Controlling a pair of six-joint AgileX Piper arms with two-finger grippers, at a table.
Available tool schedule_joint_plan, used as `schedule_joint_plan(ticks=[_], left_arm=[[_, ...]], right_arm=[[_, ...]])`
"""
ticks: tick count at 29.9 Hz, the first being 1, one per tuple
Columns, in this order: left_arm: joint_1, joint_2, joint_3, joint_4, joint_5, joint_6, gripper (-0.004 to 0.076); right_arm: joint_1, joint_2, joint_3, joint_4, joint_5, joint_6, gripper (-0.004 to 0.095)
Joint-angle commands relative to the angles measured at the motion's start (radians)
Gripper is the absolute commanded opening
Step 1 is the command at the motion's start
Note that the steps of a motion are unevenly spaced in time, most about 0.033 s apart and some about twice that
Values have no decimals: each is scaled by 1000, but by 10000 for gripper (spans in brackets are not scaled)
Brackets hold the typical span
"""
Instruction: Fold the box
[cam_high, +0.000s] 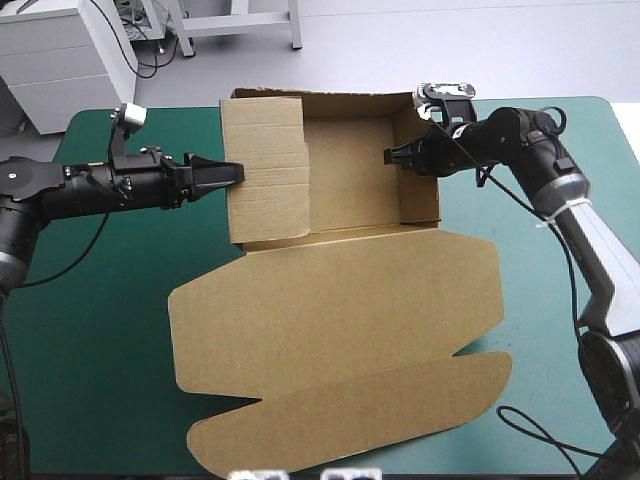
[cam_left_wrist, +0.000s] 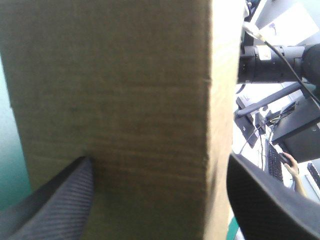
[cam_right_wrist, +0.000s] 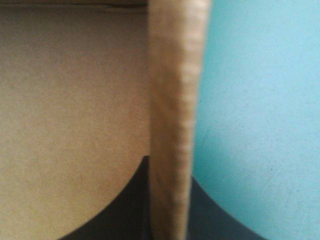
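Clamping box (cam_high: 340, 300) wall, right gripper (cam_high: 393, 156)

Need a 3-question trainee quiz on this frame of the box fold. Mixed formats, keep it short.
1. True or false: on the box, the lid stands upright.
2. What does the right tool pinch, all but shut? A) the lid B) the right wall C) the far wall
3. Fill in: the left tool has its fingers ____, with the left wall in front of them.
Key: 1 false, it lies flat; 2 B; 3 apart.
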Motion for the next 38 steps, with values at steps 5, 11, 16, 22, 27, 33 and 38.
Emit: schedule_joint_plan(ticks=[5, 11, 16, 22, 27, 33, 38], left_arm=[[-5, -39, -25, -39, 68, -3, 538], [-5, -39, -25, 143, 6, -57, 488], [-7, -39, -25, 270, -68, -89, 475], [-83, -39, -25, 415, -262, -137, 475], [-144, -39, -25, 570, -381, -226, 475], [-146, -39, -25, 676, -417, -239, 387], [-146, -37, -25, 695, -413, -239, 292]], right_arm=[[79, -52, -27, -40, -117, 62, 3], [135, -52, -28, -46, -162, 68, 3], [189, -52, -60, -168, -167, 139, 3], [235, -52, -107, -220, -156, 211, 3], [242, -52, -142, -217, -96, 234, 3], [242, -52, -148, -203, -57, 234, 0], [242, -52, -150, -168, -51, 219, 0]])
